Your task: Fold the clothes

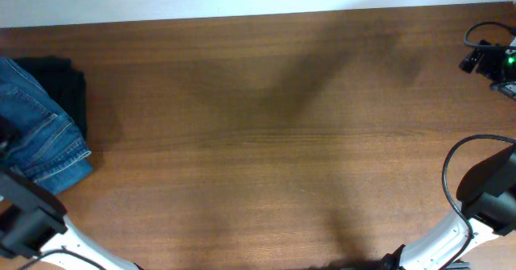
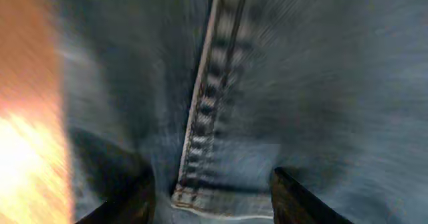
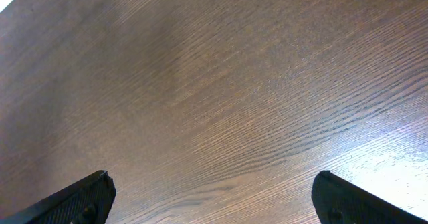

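Observation:
The clothes, a pair of blue denim jeans, lie folded at the table's far left edge. They partly cover a black folded garment pile. In the left wrist view the blurred denim fills the frame, with a stitched seam running down to a hem. My left gripper is close over it, jaws apart, the hem lying between them. My right gripper stands wide open over bare wood, with nothing between its fingers. The right arm sits at the lower right.
My black right gripper with a green light sits at the back right corner. A black cable loops by the right arm. The left arm's white link crosses the lower left corner.

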`<move>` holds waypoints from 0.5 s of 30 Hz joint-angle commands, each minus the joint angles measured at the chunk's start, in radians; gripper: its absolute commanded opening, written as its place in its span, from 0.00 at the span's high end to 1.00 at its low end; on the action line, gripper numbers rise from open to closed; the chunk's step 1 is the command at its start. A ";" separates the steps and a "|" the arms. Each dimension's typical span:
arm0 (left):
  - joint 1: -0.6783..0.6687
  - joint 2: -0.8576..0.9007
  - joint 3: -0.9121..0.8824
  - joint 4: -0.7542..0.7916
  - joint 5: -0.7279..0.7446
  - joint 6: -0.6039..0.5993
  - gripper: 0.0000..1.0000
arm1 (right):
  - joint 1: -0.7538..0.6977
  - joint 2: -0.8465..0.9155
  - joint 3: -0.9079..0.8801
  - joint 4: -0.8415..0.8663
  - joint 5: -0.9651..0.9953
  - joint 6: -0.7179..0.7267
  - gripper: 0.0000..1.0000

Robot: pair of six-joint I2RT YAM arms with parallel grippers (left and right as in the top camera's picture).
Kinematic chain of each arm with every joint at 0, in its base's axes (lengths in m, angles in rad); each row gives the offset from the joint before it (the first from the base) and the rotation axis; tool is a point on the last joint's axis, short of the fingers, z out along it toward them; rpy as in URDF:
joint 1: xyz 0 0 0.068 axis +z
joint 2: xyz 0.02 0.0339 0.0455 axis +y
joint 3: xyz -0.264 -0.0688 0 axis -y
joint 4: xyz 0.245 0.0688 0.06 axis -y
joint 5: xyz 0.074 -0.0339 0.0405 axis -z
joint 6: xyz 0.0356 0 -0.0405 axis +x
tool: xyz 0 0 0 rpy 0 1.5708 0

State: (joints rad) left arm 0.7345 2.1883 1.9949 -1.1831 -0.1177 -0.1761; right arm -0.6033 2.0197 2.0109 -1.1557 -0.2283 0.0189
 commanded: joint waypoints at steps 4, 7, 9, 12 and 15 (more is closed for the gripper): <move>0.010 0.040 0.012 -0.043 0.003 0.005 0.44 | 0.001 -0.006 0.001 0.000 0.005 -0.003 0.01; 0.010 0.003 0.072 -0.079 0.060 0.005 0.43 | 0.001 -0.006 0.001 0.000 0.005 -0.003 0.01; 0.010 -0.036 0.142 -0.110 0.125 0.005 0.41 | 0.001 -0.006 0.001 0.000 0.005 -0.003 0.01; 0.010 -0.103 0.248 -0.158 0.235 0.004 0.38 | 0.001 -0.006 0.001 0.000 0.005 -0.003 0.01; 0.010 -0.208 0.318 -0.241 0.316 0.004 0.37 | 0.001 -0.006 0.001 0.000 0.005 -0.003 0.01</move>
State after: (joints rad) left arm 0.7418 2.1506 2.2303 -1.3838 0.0681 -0.1764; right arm -0.6033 2.0197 2.0109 -1.1557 -0.2283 0.0193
